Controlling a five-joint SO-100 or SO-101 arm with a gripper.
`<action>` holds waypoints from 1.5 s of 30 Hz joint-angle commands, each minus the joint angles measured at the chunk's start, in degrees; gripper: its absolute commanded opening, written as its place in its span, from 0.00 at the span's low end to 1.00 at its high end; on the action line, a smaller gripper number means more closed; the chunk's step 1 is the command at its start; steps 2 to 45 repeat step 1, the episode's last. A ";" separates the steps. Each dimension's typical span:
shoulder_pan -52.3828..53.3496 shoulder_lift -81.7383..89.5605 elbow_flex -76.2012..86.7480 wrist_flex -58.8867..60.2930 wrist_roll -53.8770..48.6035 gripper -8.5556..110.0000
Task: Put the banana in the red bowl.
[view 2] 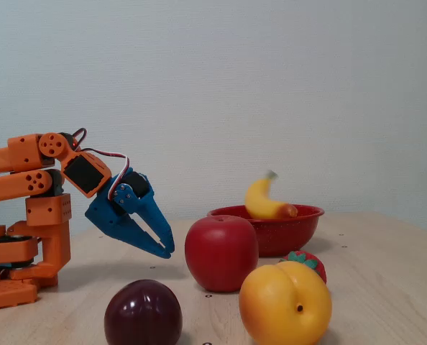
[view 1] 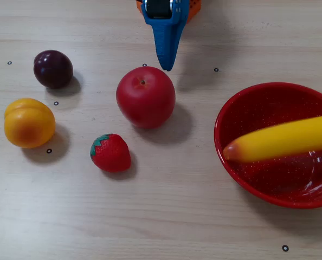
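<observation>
Lying across the red bowl (view 1: 242,105), the banana (view 1: 280,139) is resting with its orange-tinted tip over the bowl's left rim in a fixed view, while its other end is being cut off by the right border of the picture. In the side fixed view the banana (view 2: 265,203) is looking a little blurred, its stem end pointing up above the red bowl (view 2: 300,228), and the lower part is hiding behind the rim.

The blue gripper (view 1: 166,64) is hanging over the table, holding nothing, its tip just beside the red apple (view 1: 146,97) but not touching it. Its fingers are sitting together or nearly so; from the side the gripper (view 2: 167,251) is showing only a thin gap.

The strawberry (view 2: 308,261) is mostly hiding behind the peach (view 2: 285,302) there. The dark plum (view 1: 53,69) is standing apart, at the far left.
</observation>
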 commanded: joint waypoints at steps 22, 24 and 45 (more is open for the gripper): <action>0.88 0.53 -2.55 -2.02 0.26 0.07; 0.88 0.53 -2.55 -2.02 0.26 0.07; 0.88 0.53 -2.55 -2.02 0.26 0.07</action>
